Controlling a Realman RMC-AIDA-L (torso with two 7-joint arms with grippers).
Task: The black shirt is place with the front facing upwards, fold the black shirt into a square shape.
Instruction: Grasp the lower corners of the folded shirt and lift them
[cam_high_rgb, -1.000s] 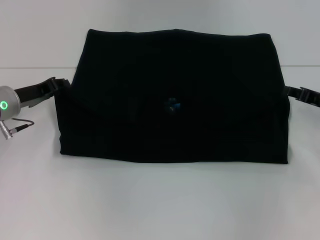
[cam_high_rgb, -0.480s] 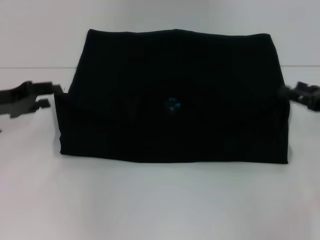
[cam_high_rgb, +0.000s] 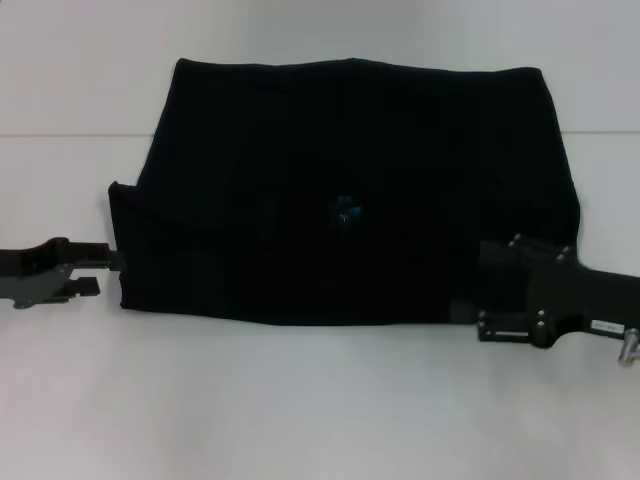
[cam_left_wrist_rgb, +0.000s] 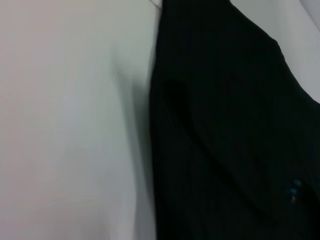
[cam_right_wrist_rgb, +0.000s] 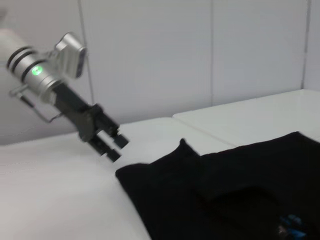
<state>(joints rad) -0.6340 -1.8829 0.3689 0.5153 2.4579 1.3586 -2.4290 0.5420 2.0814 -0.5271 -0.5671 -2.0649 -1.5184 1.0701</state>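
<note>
A: On the white desk (cam_high_rgb: 300, 400) the black shirt (cam_high_rgb: 350, 190) lies folded into a wide rectangle, label (cam_high_rgb: 347, 210) up.

B: Left gripper (cam_high_rgb: 100, 272) at its left edge, fingers widely parted, empty. Right gripper (cam_high_rgb: 480, 300) overlaps the near right corner; its fingers I can't tell.

A: Pinch one layer only and the fold may skew.

White matte surface (cam_high_rgb: 300, 400) fills the head view; a thin seam line (cam_high_rgb: 70, 135) crosses it toward the far side. Right wrist view: pale panelled wall (cam_right_wrist_rgb: 160, 55) behind the surface, vertical joints (cam_right_wrist_rgb: 212, 50) between panels. Light is even and diffuse, with soft shadows only. No windows or floor visible.
</note>
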